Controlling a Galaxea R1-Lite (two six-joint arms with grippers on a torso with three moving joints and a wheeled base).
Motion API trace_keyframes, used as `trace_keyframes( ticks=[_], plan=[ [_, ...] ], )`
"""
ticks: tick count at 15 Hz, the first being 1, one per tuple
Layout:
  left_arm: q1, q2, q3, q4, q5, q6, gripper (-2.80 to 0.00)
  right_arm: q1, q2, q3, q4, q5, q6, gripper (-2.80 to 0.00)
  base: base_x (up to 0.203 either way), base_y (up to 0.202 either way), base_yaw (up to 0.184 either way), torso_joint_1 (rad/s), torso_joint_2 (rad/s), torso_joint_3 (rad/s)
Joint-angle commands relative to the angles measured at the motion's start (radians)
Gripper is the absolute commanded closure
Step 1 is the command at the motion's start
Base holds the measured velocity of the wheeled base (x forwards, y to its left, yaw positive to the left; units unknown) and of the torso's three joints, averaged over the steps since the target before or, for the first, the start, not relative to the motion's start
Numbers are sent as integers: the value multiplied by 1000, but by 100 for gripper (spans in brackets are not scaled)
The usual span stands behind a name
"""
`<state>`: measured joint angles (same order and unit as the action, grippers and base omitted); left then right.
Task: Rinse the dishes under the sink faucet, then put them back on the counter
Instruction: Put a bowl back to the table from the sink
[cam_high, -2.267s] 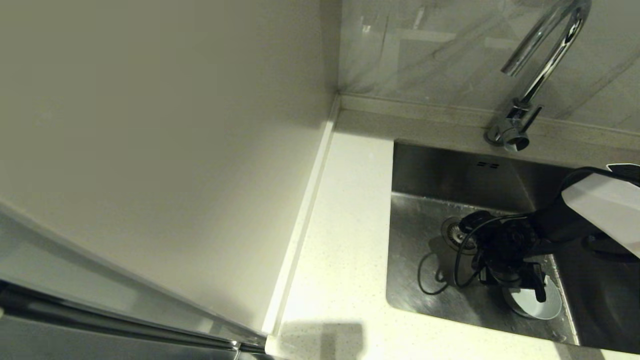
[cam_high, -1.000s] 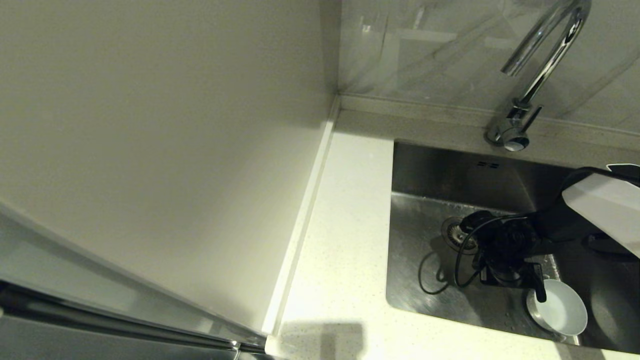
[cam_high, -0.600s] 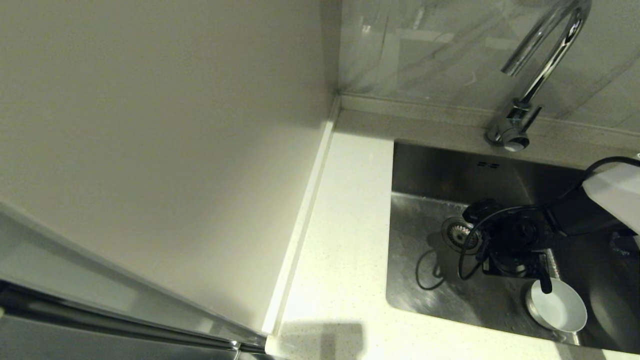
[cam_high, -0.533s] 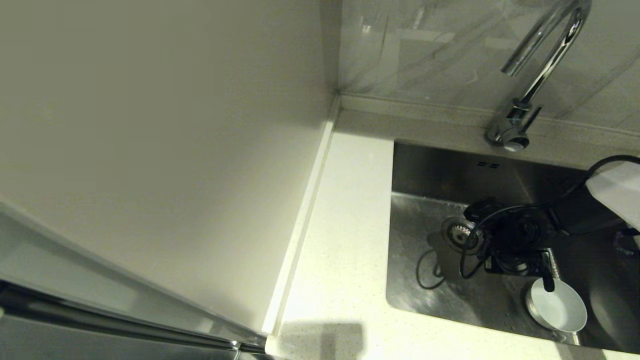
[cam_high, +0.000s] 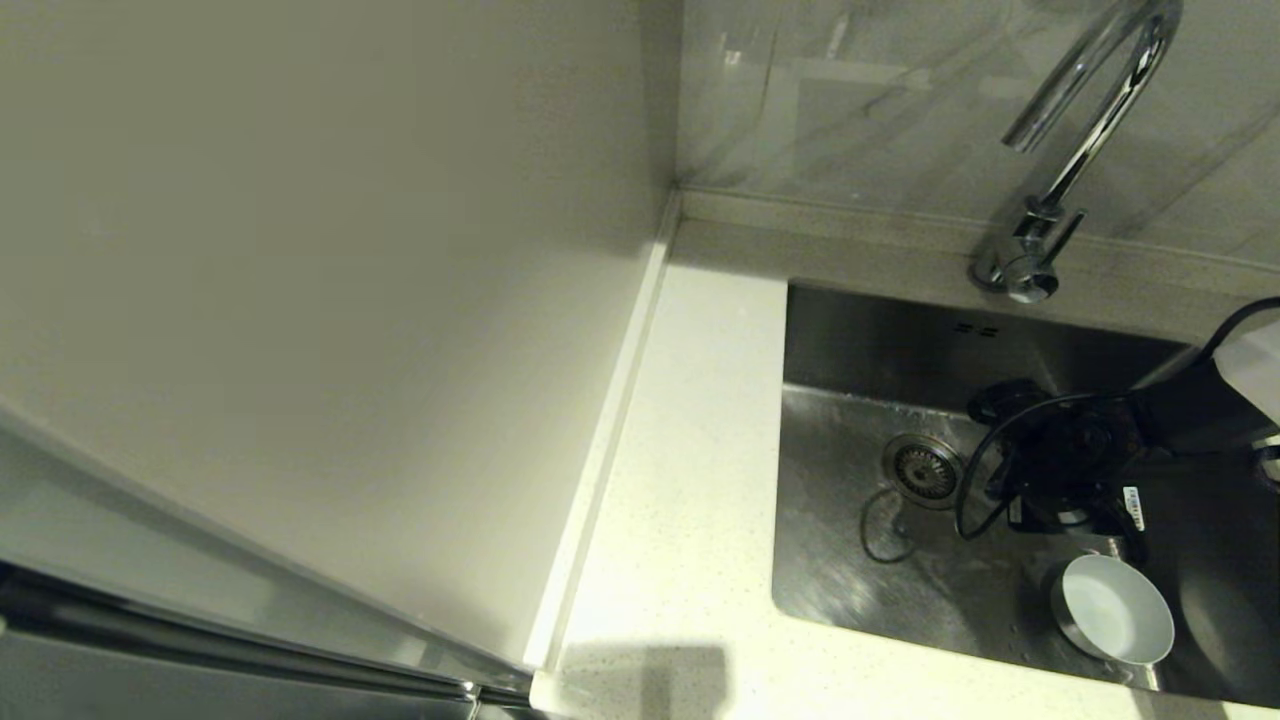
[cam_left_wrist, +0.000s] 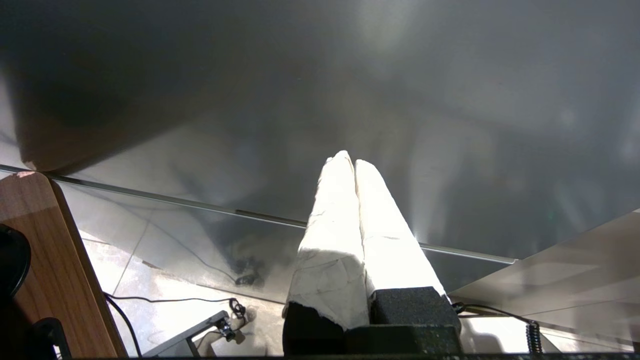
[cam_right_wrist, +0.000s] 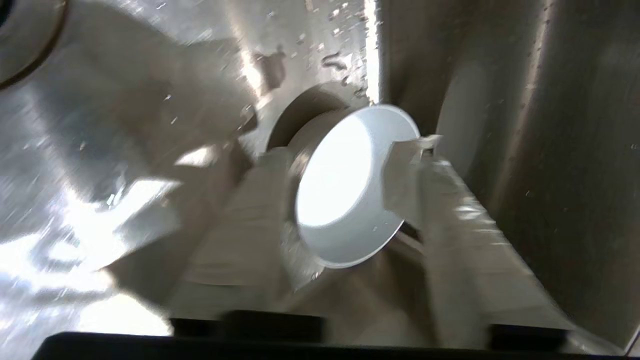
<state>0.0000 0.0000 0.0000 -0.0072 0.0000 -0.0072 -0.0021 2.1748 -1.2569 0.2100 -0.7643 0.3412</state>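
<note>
One white bowl (cam_high: 1115, 608) rests upright on the floor of the steel sink (cam_high: 850, 560), in its front right corner. My right gripper (cam_high: 1122, 528) hovers just behind it, open and holding nothing. In the right wrist view its two fingers spread either side of the bowl (cam_right_wrist: 350, 185), the right gripper (cam_right_wrist: 345, 150) lying short of it. The drain strainer (cam_high: 922, 468) is uncovered to the left. The chrome faucet (cam_high: 1080, 150) rises at the back; no water is visible. The other two bowls are out of view. My left gripper (cam_left_wrist: 348, 159) is shut and empty, facing a grey panel.
The speckled counter (cam_high: 680, 480) runs along the sink's left side and front edge. A plain off-white panel (cam_high: 300, 300) fills the left. The right arm's black cable (cam_high: 975, 500) loops over the basin. Two overflow slots (cam_high: 975, 329) mark the back wall.
My right gripper has risen and drawn back and to the right, uncovering the rest of the drain strainer. The bowl stays in the front right corner of the sink.
</note>
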Motion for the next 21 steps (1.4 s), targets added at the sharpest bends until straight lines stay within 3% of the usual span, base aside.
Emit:
trace_keyframes(
  ticks=[1, 4, 8, 11, 16, 21],
  plan=[
    [0, 0, 3, 0, 0, 0, 0, -22, 27, -14, 0, -4, 2, -280, 0, 0, 0, 0, 0, 0],
    [0, 0, 3, 0, 1, 0, 0, -36, 55, -7, 3, -46, 55, -280, 0, 0, 0, 0, 0, 0],
    [0, 0, 3, 0, 0, 0, 0, -38, 103, -69, 204, -48, 302, -280, 0, 0, 0, 0, 0, 0],
    [0, 0, 3, 0, 0, 0, 0, -38, 134, -178, 408, 78, 480, -280, 0, 0, 0, 0, 0, 0],
    [0, 0, 3, 0, 0, 0, 0, -38, 192, -275, 439, 153, 507, -280, 0, 0, 0, 0, 0, 0],
    [0, 0, 3, 0, 0, 0, 0, -78, 244, -351, 440, 155, 504, -280, 0, 0, 0, 0, 0, 0]
  ],
)
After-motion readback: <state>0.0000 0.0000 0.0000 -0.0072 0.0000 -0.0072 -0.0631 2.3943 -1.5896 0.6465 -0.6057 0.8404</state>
